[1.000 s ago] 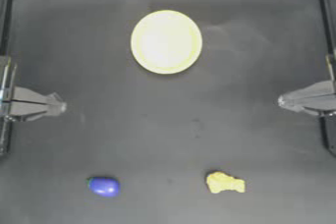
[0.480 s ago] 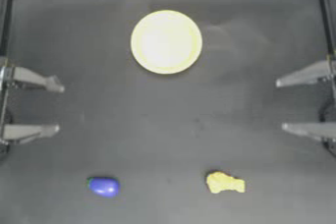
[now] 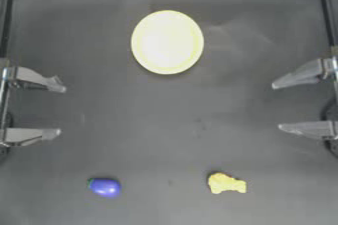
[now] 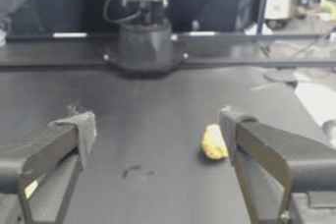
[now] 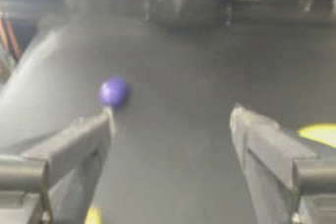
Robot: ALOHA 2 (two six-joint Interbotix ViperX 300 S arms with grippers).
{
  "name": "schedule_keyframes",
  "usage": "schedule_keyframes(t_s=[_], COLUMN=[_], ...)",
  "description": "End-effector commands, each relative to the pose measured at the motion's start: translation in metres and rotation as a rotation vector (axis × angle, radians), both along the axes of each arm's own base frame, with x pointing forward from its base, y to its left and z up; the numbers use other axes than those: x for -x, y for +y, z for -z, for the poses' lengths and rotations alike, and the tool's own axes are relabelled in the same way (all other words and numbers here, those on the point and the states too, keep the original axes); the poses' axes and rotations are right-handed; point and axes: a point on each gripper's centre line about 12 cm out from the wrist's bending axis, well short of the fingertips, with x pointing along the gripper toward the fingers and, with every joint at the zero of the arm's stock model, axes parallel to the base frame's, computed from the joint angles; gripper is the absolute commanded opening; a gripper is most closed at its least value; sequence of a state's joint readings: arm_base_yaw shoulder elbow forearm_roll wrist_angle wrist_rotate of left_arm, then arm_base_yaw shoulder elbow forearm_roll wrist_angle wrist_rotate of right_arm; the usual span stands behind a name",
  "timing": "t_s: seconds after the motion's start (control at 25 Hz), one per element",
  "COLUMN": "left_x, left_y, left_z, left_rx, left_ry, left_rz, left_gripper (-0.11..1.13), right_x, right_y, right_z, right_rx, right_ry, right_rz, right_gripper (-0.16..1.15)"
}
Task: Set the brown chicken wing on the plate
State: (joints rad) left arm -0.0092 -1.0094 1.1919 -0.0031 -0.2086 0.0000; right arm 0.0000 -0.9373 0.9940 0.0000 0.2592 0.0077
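Spreading wide is what both grippers have just done: a second ago each pair of jaws sat pinched together at the side edges of the tabletop, half a second ago they had parted, and now the left gripper [image 3: 56, 108] and the right gripper [image 3: 277, 107] stand fully open, each still drawn back at its own edge and holding nothing. Nothing else has shifted. The brown chicken wing [image 3: 226, 183] lies where it did, near the tabletop's near edge and somewhat toward the right side, untouched and well apart from either gripper. The plate [image 3: 167, 42] sits bare toward the far edge, about midway across, well apart from the wing. A blue-purple toy eggplant [image 3: 104, 187] rests near the same near edge toward the left side (not part of the job). The opening reads as readiness rather than progress: the pick has not begun, and the whole carry to the plate is left to do. The right gripper looks the likelier one to go, since the wing lies nearer its side.
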Motion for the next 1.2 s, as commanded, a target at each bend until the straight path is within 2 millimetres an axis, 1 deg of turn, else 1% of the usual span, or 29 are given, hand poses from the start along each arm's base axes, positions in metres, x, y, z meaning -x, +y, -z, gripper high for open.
schedule_keyframes(t_s=[0.04,0.32,0.44,0.72,0.88,1.0,1.2], left_x=[-0.002,-0.002,-0.002,-0.002,-0.001,-0.001,-0.001], left_y=[0.002,0.004,0.005,0.005,0.005,0.005,0.005], left_z=[-0.005,-0.005,-0.006,-0.006,-0.005,-0.006,-0.006], left_rx=[0.003,0.009,0.011,0.011,0.011,0.011,0.009], left_ry=[-0.006,0.009,0.009,0.009,0.011,0.008,0.009], left_rz=[-0.011,-0.023,-0.025,-0.025,-0.025,-0.025,-0.025], left_gripper=[1.03,1.03,1.03,1.03,1.03,1.03,1.03], right_x=[-0.008,-0.034,-0.044,-0.064,-0.072,-0.083,-0.097], right_y=[0.003,0.019,0.028,0.055,0.068,0.08,0.091], right_z=[-0.014,-0.012,-0.006,0.005,0.02,0.033,0.054], right_rx=[-0.035,-0.05,-0.038,0.027,0.016,0.002,-0.016], right_ry=[0.134,0.383,0.482,0.619,0.688,0.737,0.813], right_rz=[-0.006,-0.046,-0.04,0.005,0.026,0.024,0.023], right_gripper=[0.99,0.99,0.99,0.98,0.98,0.98,0.98])
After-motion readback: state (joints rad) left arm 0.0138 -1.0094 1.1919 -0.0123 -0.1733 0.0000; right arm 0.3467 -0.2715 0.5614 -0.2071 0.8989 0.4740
